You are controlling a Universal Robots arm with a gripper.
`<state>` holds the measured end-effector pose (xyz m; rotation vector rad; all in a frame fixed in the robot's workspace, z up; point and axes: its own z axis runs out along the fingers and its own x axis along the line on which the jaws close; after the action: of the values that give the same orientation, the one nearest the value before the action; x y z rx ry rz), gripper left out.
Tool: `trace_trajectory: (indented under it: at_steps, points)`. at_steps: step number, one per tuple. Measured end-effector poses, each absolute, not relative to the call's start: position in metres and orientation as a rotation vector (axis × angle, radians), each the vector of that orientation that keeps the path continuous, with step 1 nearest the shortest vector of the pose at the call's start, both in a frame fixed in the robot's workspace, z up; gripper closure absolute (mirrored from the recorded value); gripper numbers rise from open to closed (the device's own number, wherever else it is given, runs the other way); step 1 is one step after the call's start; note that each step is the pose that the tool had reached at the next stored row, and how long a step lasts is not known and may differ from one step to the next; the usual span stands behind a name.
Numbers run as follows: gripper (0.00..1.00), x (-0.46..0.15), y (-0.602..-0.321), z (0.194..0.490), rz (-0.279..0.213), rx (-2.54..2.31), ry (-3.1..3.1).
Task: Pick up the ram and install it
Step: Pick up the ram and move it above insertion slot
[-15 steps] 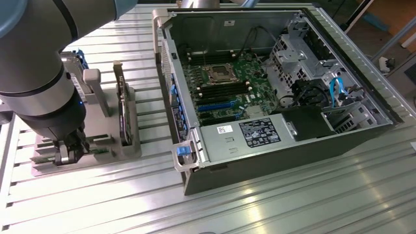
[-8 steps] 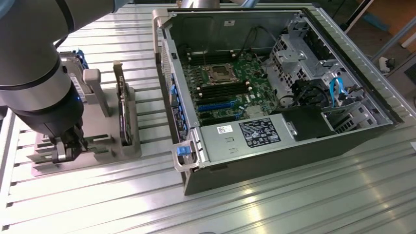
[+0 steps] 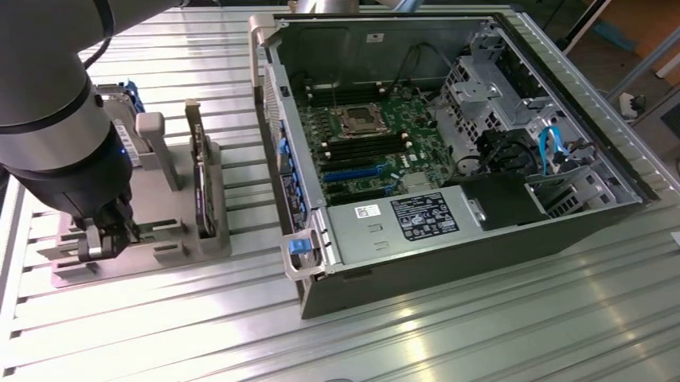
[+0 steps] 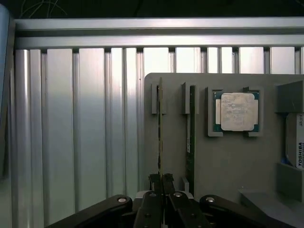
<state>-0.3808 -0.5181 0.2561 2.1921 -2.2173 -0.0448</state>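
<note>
The ram [image 4: 160,133] is a thin board seen edge-on, held just above the outermost slot of a grey holder [image 4: 228,161]. My gripper [image 4: 161,179] is shut on its middle, one finger against each face. In the exterior view the gripper [image 3: 101,243] reaches down onto the holder [image 3: 170,247] at that view's left, and the gripper hides only the ram's middle there. A second green stick [image 4: 191,137] stands in the neighbouring slot.
The holder also carries a processor chip [image 4: 236,111], a silver hard drive [image 4: 297,142] and a dark expansion card [image 3: 200,175] on edge. The open computer case [image 3: 447,263] lies to the exterior view's right, its green motherboard [image 3: 367,143] exposed. Ribbed aluminium table [image 3: 457,334] all around.
</note>
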Motion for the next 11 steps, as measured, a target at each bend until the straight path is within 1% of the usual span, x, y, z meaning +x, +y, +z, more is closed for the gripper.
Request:
trace_trajectory:
  at_steps: [11]
  points:
    - [0.88, -0.381, -0.518, 0.278, -0.043, 2.191, -2.217]
